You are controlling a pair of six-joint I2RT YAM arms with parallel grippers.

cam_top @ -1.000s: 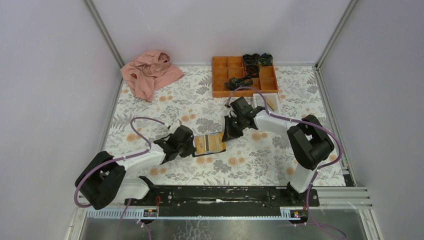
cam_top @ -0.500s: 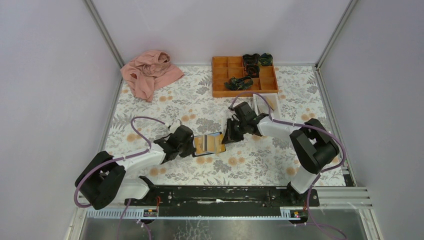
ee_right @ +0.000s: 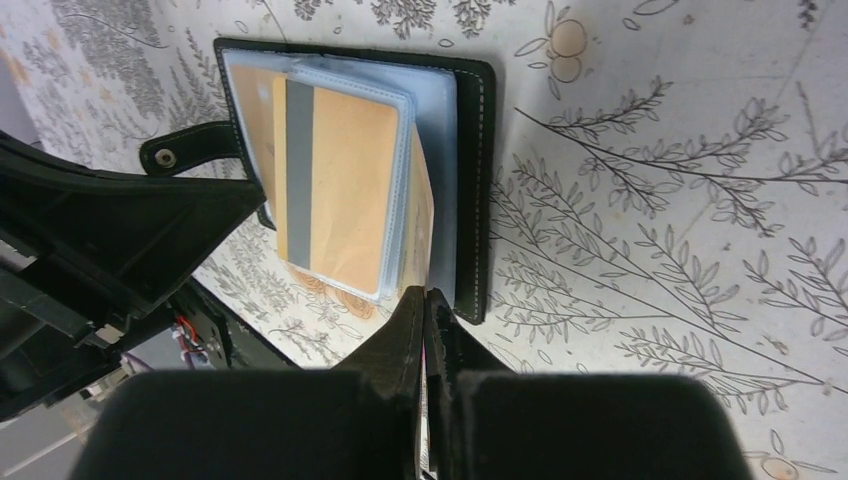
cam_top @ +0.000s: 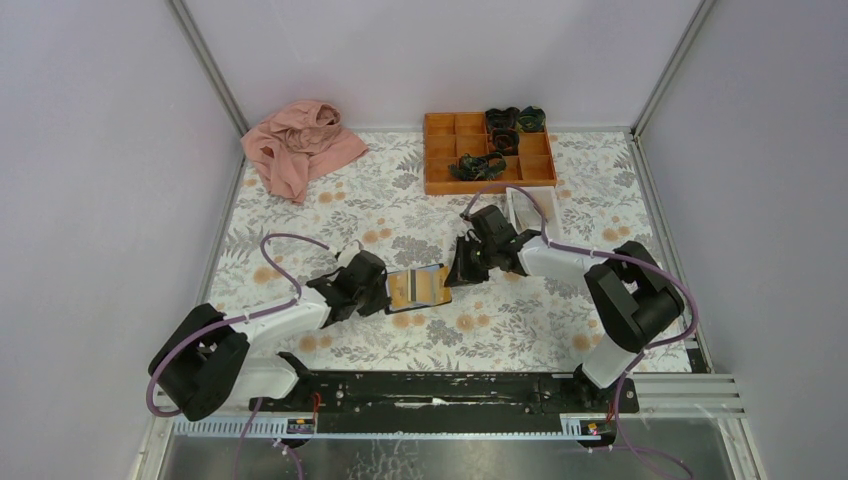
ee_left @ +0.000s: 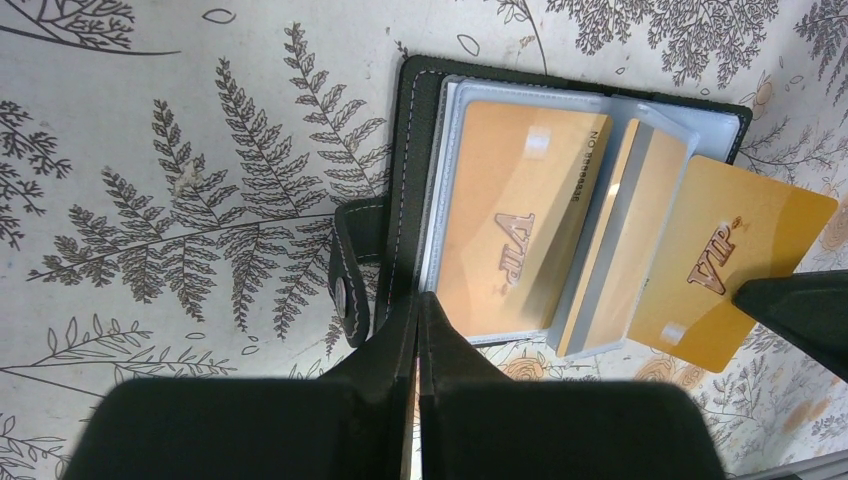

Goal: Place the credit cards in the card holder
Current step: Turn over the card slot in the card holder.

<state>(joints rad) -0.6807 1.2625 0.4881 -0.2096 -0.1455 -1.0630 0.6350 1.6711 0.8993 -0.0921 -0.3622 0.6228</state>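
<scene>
top: open card holder [cam_top: 420,287] flat on desk [cam_top: 300,200], between both arms | left wrist: left jaws closed on holder's near edge, likely steadying it; credit card [ee_left: 740,260] half out of end pocket | right wrist: right jaws clamped on that card's edge, seemingly feeding it in

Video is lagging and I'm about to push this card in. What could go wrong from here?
1. The gold card in the right gripper sticks out of the card holder at a tilt. Pushing may jam or bend it against the clear sleeve.
2. The left gripper is shut at only one edge of the holder, by the strap, so a push might swivel the holder.
</scene>
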